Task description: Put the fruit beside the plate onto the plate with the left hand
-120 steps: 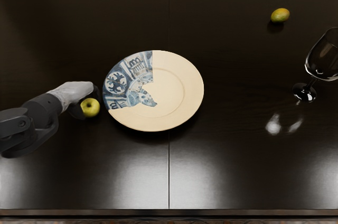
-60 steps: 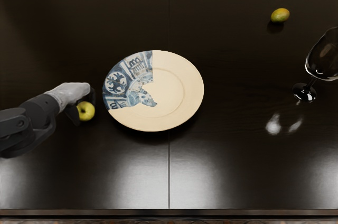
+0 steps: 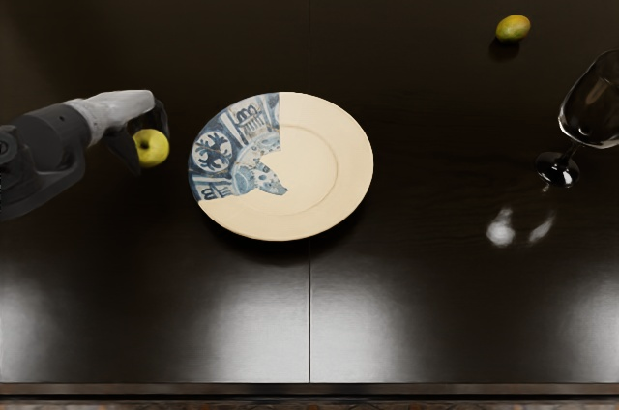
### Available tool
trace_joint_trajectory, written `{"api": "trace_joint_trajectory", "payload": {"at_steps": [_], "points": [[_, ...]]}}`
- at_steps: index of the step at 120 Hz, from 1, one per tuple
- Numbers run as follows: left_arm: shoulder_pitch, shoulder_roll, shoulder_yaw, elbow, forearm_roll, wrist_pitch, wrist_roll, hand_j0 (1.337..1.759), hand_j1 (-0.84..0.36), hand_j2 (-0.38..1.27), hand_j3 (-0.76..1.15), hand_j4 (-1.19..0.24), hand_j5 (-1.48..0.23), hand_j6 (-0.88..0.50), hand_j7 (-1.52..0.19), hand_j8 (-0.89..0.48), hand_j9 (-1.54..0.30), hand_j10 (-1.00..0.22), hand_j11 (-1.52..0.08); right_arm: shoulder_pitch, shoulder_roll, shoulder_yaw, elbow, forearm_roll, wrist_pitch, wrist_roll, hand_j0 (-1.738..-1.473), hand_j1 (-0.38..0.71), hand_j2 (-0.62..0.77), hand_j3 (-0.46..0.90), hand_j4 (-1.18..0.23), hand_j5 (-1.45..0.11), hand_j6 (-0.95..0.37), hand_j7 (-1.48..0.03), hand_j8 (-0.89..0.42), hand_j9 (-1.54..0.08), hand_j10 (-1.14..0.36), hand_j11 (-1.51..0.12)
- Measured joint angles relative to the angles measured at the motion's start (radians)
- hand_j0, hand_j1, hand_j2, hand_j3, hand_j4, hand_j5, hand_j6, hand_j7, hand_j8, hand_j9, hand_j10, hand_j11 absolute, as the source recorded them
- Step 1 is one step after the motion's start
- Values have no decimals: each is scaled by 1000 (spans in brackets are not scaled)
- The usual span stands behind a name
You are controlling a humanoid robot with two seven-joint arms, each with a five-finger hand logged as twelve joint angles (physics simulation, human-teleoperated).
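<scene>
A small yellow-green apple point(image 3: 151, 147) is held in my left hand point(image 3: 143, 134), whose dark fingers curl around it just left of the plate. The arm comes in from the left edge. The cream plate point(image 3: 319, 166) with a blue-and-white patterned section lies at the table's centre-left, and nothing lies on it. The apple sits at the level of the plate's left rim, a short gap away. My right arm is out of view.
A second yellow-green fruit point(image 3: 513, 27) lies far back right. A tilted wine glass point(image 3: 585, 115) stands at the right edge, with its bright reflection point(image 3: 517, 226) on the dark glossy table point(image 3: 309, 313).
My left hand closed on the apple and carried it up-picture and slightly left, away from the spot near the plate's lower-left rim.
</scene>
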Motion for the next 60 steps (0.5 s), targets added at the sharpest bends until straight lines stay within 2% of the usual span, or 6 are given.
{"api": "trace_joint_trajectory", "payload": {"at_steps": [32, 60], "points": [[-4, -69, -56, 0, -17, -6, 0, 1655, -252, 361, 0, -596, -926, -480, -902, -593, -898, -679, -897, 0, 0, 0, 0, 0, 0, 0, -1658, -349, 0, 0, 0, 0, 0, 0, 0, 0, 0, 0], [-6, -185, -84, 17, -19, -7, 0, 1656, -214, 308, 0, -628, -908, -507, -891, -615, -889, -672, -888, 0, 0, 0, 0, 0, 0, 0, -1658, -349, 0, 0, 0, 0, 0, 0, 0, 0, 0, 0]]}}
